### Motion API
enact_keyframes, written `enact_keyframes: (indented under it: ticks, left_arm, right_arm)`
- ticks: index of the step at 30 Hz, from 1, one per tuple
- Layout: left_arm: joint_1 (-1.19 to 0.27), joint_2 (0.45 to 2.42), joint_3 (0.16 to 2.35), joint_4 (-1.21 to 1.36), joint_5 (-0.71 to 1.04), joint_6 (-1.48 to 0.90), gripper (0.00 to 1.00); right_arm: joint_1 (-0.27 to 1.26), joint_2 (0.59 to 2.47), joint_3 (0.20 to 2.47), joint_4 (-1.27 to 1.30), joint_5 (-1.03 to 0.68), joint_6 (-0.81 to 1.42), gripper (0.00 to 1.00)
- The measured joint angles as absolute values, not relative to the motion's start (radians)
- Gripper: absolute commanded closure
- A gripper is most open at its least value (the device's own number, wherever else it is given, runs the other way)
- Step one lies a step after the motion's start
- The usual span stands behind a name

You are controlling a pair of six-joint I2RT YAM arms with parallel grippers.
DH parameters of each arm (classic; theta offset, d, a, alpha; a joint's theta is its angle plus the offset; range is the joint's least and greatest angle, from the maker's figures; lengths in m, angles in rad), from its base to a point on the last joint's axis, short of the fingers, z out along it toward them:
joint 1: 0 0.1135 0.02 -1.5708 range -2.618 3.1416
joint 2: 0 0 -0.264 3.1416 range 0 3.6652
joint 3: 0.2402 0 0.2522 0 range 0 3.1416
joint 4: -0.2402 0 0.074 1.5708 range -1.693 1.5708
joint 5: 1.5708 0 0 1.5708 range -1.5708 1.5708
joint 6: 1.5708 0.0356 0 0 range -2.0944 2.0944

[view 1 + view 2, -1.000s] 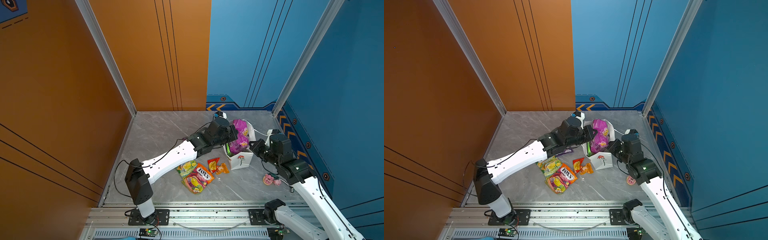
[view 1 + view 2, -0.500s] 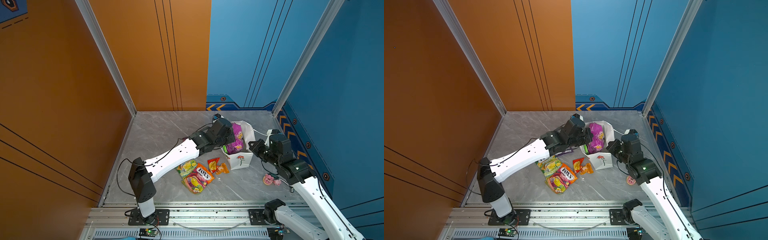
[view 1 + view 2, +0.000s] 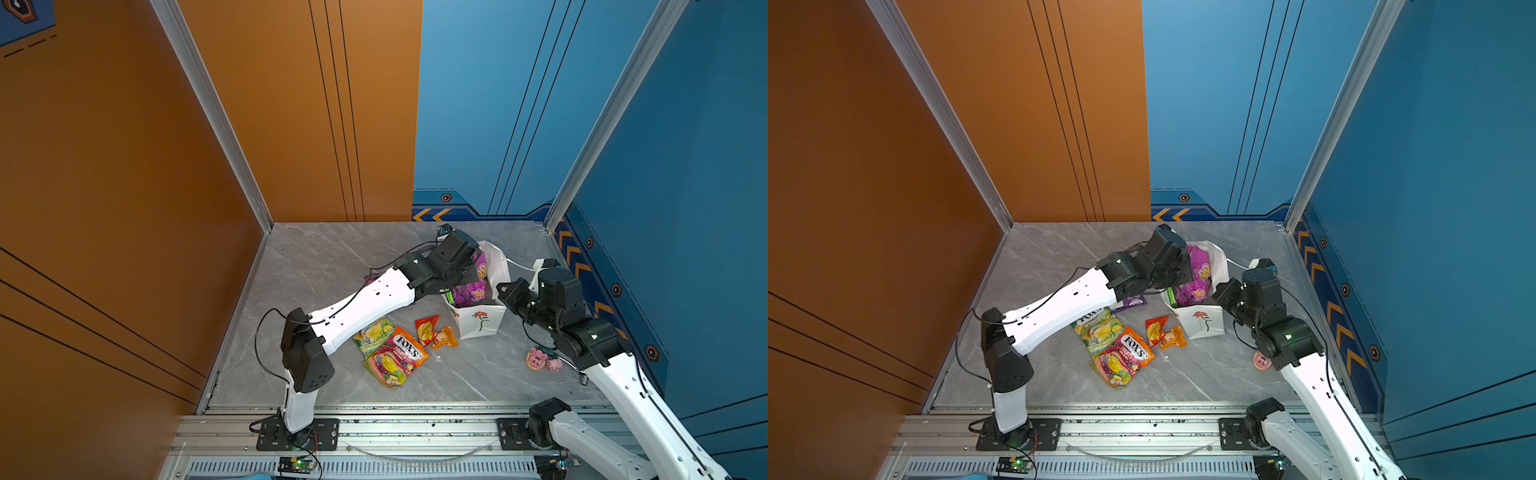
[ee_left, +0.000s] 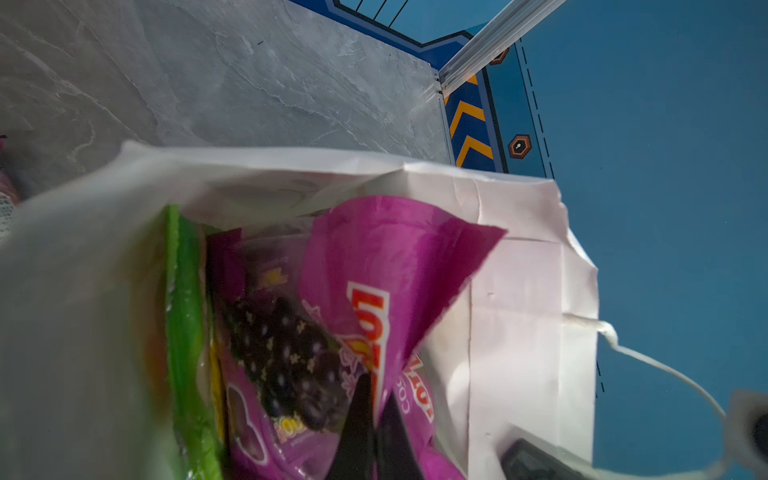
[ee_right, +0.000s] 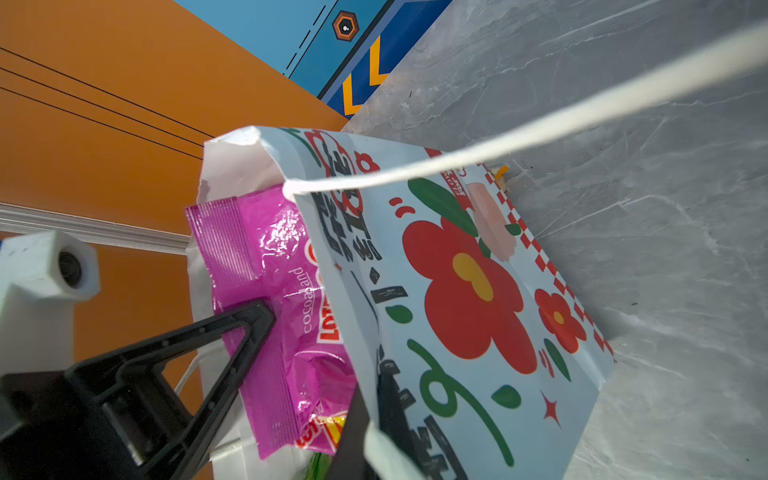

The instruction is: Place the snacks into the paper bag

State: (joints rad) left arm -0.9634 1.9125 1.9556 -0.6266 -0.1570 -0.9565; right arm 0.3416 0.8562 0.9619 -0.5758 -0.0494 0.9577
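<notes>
Left gripper (image 4: 376,422) cut off by its wrist view's edge, paper bag (image 4: 519,291) wall beside it a white blur, green packet (image 4: 183,332) largely buried past the purple packet (image 4: 374,257), pink toy (image 3: 1261,360) half behind right arm (image 3: 1287,338).

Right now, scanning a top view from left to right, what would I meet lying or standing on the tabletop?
Overlapping FOX'S candy bags → small red packet → small orange packet → paper bag → pink pig toys.
</notes>
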Motion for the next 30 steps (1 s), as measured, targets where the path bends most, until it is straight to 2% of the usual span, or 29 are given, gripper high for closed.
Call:
enact_keyframes:
  ticks: [14,22,28,30]
  left_arm:
    - [-0.972,1.925,2.017,-0.618,-0.158,-0.938,0.82]
    - [-0.999,1.910,2.019,-0.620,-0.194,-0.859,0.63]
    - [-1.042,1.809,2.022,-0.683,-0.296,-0.767,0.48]
    - [-1.048,1.766,2.030,-0.725,-0.348,-0.750,0.38]
  right_arm:
    - [0.340,0.856,0.962,-0.610,-0.044,0.957,1.00]
    - [0.332,0.856,0.962,-0.611,-0.044,0.939,1.00]
    - [0.301,0.857,0.963,-0.621,-0.049,0.893,1.00]
    - [0.300,0.860,0.970,-0.632,-0.051,0.871,1.00]
